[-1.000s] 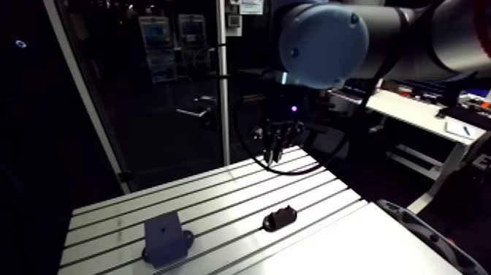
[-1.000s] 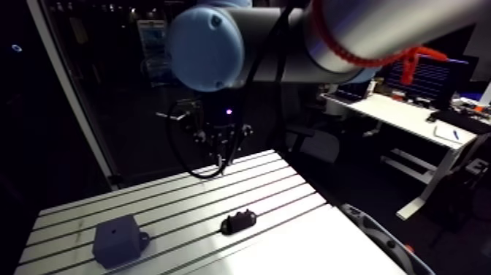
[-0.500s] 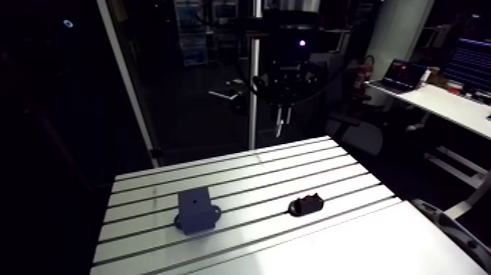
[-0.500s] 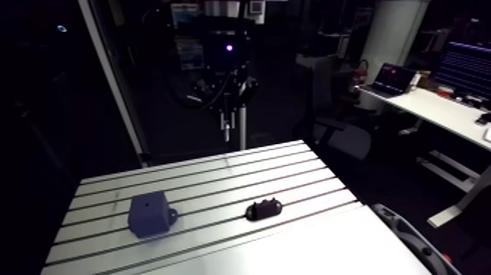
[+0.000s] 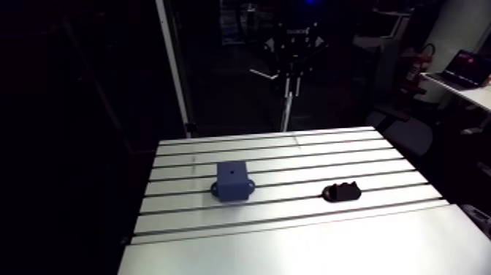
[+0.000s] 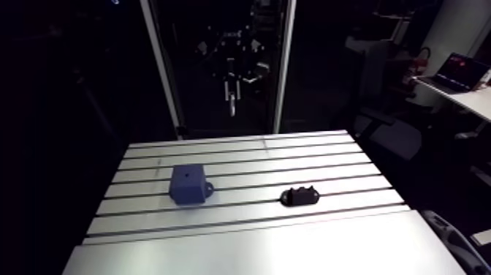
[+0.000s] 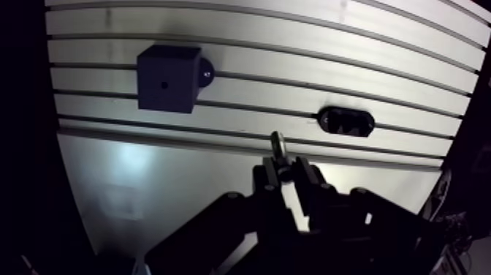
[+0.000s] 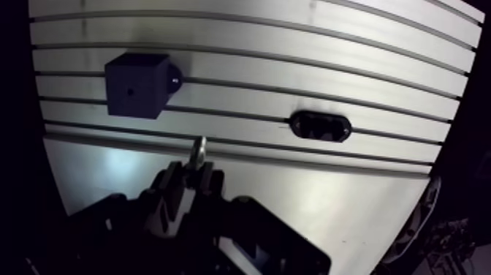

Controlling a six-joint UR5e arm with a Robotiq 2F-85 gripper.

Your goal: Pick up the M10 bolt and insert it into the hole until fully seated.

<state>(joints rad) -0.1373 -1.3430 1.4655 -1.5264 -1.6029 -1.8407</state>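
The M10 bolt (image 7: 278, 145) is pinched between the fingers of the gripper (image 7: 286, 172), which are closed almost together on it, with one end poking out past the tips. In the arm view the gripper hangs high above the far edge of the table (image 5: 329, 241). The blue block (image 5: 232, 180), with its hole (image 5: 230, 170) on top, stands to the left, well apart from a black oval piece (image 5: 342, 192) on the right. The bolt is likely stiff, dense and slippery, so it is best held near the head, leaving the shank free

Slotted aluminium table (image 5: 292, 238), dim surroundings
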